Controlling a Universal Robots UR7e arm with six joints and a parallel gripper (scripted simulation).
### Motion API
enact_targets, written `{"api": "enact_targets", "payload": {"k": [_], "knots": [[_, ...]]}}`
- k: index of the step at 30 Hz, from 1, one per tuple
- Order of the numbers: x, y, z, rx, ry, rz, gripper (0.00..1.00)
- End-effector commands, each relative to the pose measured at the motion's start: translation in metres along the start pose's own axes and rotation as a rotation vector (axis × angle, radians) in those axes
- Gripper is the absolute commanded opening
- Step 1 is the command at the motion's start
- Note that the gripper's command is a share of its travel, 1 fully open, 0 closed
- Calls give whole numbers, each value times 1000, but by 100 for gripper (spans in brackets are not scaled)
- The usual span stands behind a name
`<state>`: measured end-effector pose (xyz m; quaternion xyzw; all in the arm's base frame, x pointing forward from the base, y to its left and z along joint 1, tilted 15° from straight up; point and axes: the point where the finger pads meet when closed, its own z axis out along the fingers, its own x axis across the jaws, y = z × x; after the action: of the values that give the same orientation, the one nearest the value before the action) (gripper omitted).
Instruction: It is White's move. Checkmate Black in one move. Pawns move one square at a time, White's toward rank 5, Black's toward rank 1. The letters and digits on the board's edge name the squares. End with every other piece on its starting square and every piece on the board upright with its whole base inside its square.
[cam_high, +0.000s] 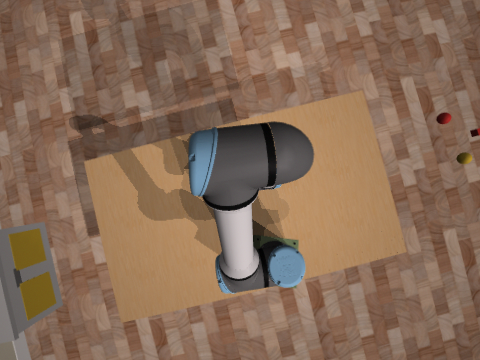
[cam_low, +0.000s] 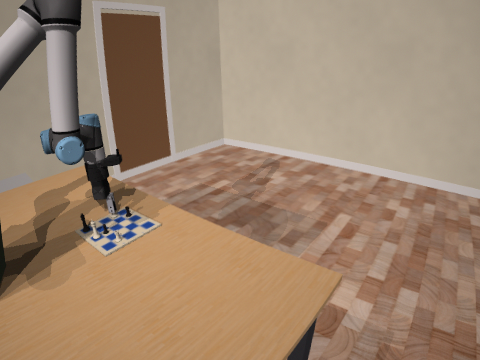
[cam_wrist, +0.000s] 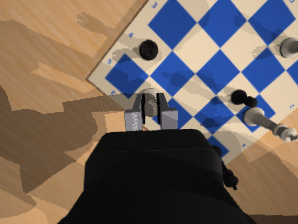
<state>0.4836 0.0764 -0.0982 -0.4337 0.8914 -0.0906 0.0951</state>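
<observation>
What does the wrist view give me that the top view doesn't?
Wrist only: the claw shut on a white chess piece over the chessboard edge, a black piece ahead.
Top only: the arm's elbow hiding nearly all of the board, and a red ball on the floor.
Both: the wooden table.

Your layout, item by item:

Desk (cam_low: 210, 300): it carries the chessboard (cam_low: 150, 225) near its far left part in the exterior view.

Arm (cam_low: 62, 75): it rises behind and left of the chessboard; seen from the top, it hides the chessboard almost wholly.

Pincer (cam_wrist: 151, 111): it hangs over the chessboard's edge row, closed around a white piece (cam_wrist: 148, 97).

In the wrist view you have a black pawn (cam_wrist: 148, 49) up-left of the pincer near the chessboard's corner. A second black piece (cam_wrist: 239, 96) stands to the right, just beside a tall white piece (cam_wrist: 256, 116). Another white piece (cam_wrist: 288, 47) is at the far right edge.

Floor (cam_low: 375, 220): it lies beyond the desk, with a door (cam_low: 135, 85) behind.
</observation>
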Motion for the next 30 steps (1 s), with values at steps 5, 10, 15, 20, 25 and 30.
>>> {"api": "enact_targets", "payload": {"k": [5,10,15,20,25,30], "knots": [[0,0,0,1,-1,0,0],[0,0,0,1,-1,0,0],[0,0,0,1,-1,0,32],[0,0,0,1,-1,0,48],[0,0,0,1,-1,0,63],[0,0,0,1,-1,0,79]]}}
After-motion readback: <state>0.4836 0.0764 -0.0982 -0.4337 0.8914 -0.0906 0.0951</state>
